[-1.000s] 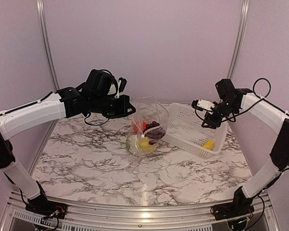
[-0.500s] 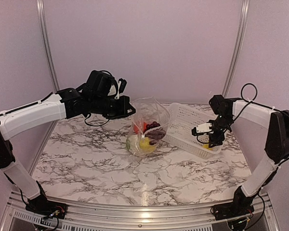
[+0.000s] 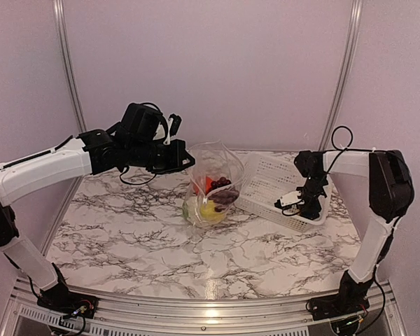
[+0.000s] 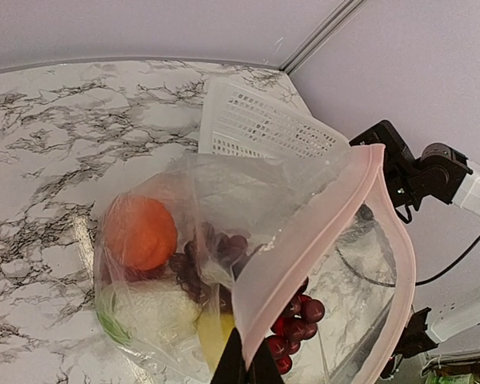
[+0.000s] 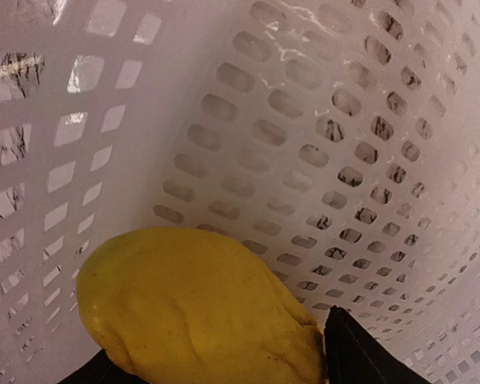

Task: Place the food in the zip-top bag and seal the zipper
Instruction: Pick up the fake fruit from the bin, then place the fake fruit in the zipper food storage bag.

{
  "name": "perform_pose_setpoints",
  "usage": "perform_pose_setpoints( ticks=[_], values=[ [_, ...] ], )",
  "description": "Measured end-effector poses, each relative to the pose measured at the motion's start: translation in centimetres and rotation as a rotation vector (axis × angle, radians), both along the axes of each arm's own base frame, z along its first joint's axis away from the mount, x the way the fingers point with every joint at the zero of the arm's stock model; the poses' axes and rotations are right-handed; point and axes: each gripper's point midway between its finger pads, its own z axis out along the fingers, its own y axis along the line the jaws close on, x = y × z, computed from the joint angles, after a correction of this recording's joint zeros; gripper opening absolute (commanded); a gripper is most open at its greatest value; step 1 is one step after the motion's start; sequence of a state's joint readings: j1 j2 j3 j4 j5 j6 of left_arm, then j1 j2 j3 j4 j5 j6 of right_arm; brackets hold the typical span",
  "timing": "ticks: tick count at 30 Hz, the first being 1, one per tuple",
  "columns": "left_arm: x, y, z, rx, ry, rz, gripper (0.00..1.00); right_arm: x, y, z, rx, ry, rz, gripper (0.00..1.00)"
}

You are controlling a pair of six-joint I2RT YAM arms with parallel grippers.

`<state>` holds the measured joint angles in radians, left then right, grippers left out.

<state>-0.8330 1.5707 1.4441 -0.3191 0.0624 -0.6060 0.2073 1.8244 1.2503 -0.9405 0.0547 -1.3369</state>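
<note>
Zip-top bag [image 3: 211,175] sits upright mid-table, mouth open, w/ orange piece [image 4: 140,232], cauliflower [image 4: 148,308] & grape bunch [image 4: 292,324] inside. Left gripper [image 4: 244,366] is clamped on the pink zipper [image 4: 304,240] rim, holding it up. White basket [image 3: 266,175] is just right of the bag. Right gripper [image 3: 302,207] is down in the basket, fingers [image 5: 360,356] either side of a yellow piece [image 5: 200,312]; can't tell if squeezing or loose. Marble table [image 3: 126,231] underneath.

Overhead view faces the whole table [image 3: 126,238]; wrist views look closely into bag [image 4: 248,192] and, seemingly, basket [image 5: 320,120].
</note>
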Motion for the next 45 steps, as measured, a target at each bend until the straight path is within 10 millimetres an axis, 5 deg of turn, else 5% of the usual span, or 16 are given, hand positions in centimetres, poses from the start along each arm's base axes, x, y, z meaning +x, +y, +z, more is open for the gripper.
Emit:
perform_pose_setpoints(
  ticks=[5, 16, 20, 24, 29, 34, 39, 45],
  values=[
    [0.0, 0.0, -0.1, 0.001, 0.001, 0.0, 0.0, 2.3, 0.8, -0.1, 0.053, -0.01, -0.05, 0.47],
    [0.0, 0.0, -0.1, 0.001, 0.0, 0.001, 0.0, 6.9, 2.7, 5.1, 0.234, -0.11, -0.16, 0.21],
    [0.0, 0.1, -0.1, 0.001, 0.001, 0.001, 0.0, 7.5, 4.5, 7.9, 0.353, -0.116, -0.19, 0.23],
    [0.0, 0.1, -0.1, 0.001, 0.001, 0.001, 0.0, 7.4, 7.7, 13.9, 0.564, -0.117, -0.192, 0.26],
    [0.1, 0.1, -0.1, 0.002, 0.002, 0.002, 0.0, 5.2, 13.0, 26.3, 0.928, -0.169, -0.086, 0.24],
    [0.3, -0.2, -0.2, 0.002, 0.003, 0.0, 0.0, -2.2, 19.0, 35.7, 1.245, -0.134, 0.083, 0.24],
    [0.3, -0.2, -0.1, -0.001, 0.004, -0.002, 0.0, -7.3, 23.5, 37.5, 1.407, 0.024, 0.183, 0.24],
    [0.3, -0.3, 0.0, -0.003, 0.004, -0.004, 0.0, -7.2, 28.1, 35.2, 1.435, 0.145, 0.192, 0.3]
  ],
)
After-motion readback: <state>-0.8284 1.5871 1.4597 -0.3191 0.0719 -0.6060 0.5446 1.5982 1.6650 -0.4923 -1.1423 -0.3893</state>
